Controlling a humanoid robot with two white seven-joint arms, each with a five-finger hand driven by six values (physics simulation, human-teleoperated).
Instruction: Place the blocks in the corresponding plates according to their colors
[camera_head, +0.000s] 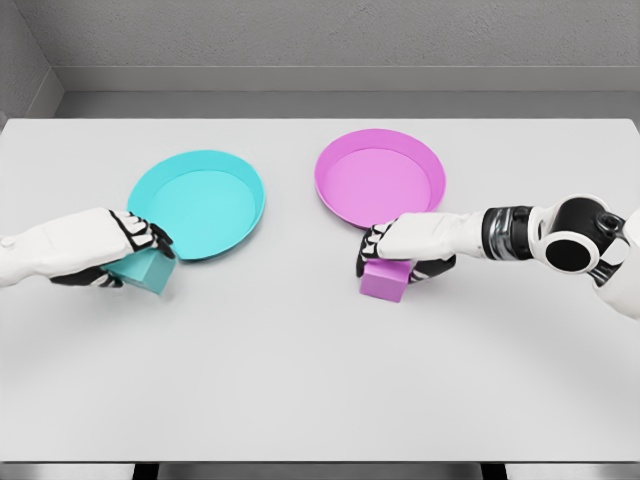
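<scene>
A cyan plate (205, 200) lies at the left middle of the white table, a magenta plate (385, 175) to its right. A cyan block (143, 272) is just in front of the cyan plate's near left rim, with my left hand (140, 240) curled over its top and shut on it. A magenta block (384, 280) rests just in front of the magenta plate's near rim. My right hand (385, 247) reaches in from the right and is shut on that block from above. The magenta block appears to rest on the table; the cyan block is tilted and appears slightly lifted.
The white table (300, 380) spreads wide in front of the blocks. A grey wall runs behind its far edge. The right forearm (560, 240) with black joints crosses the table's right side.
</scene>
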